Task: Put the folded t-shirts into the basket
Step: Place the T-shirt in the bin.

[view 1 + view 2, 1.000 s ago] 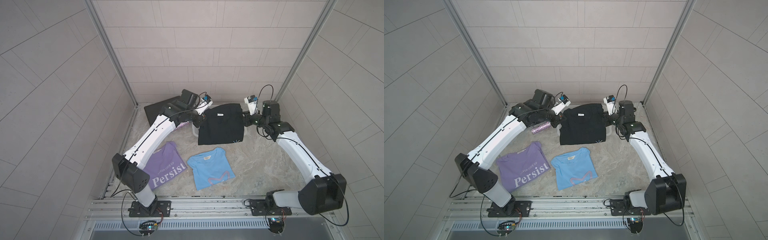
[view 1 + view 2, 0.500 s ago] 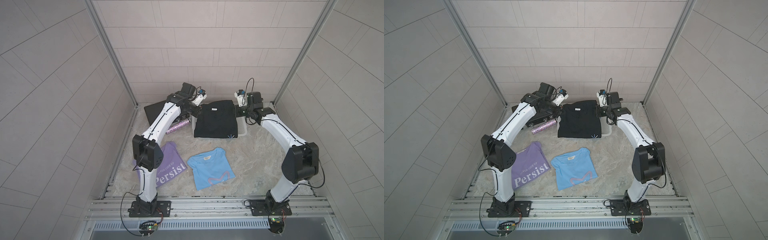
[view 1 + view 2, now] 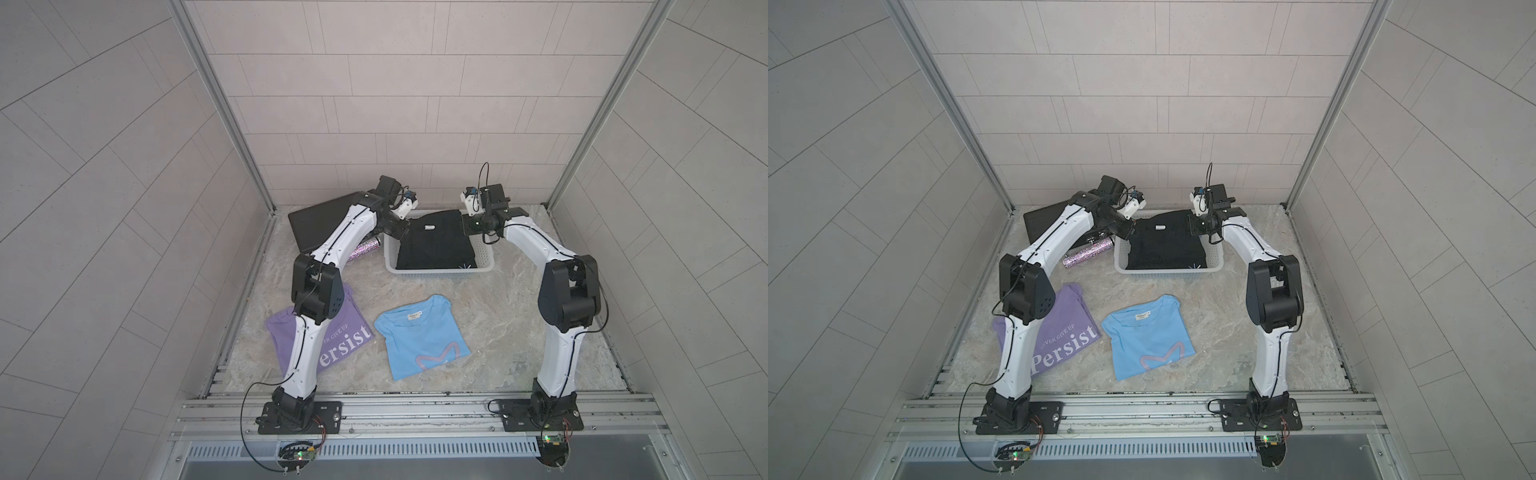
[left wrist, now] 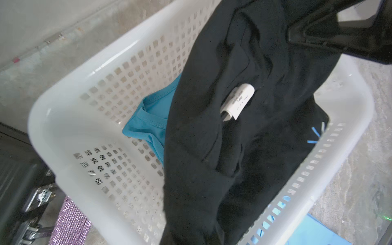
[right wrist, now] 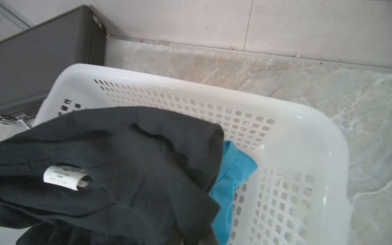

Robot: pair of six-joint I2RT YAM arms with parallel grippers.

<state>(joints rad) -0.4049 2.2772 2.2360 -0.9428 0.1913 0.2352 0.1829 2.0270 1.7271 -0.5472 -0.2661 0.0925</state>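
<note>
Folded t-shirts, read from the robot's left across to its right for you: the lilac tee (image 3: 347,332) with white "Persist" lettering lies flat near the front of the table (image 3: 519,332), partly under the left arm and well apart from the basket. Behind it a black briefcase (image 3: 316,222) stands by the back wall, with a glittery purple tube (image 3: 365,249) just beside it. Next you reach the left gripper (image 3: 404,227), jaws pinched together on one collar-end corner of the black tee (image 3: 434,245). In front lies the light blue tee (image 3: 419,336) with its pale M print, flat on the marble and clear of the basket. The black tee is spread across the white basket (image 3: 440,272), collar end held up at the back and hem down inside by the front wall. Beneath it your wrist views show the teal tee (image 4: 151,118) lying in the basket. Last, the right gripper (image 3: 465,223) is clamped on the other collar-end corner.
</note>
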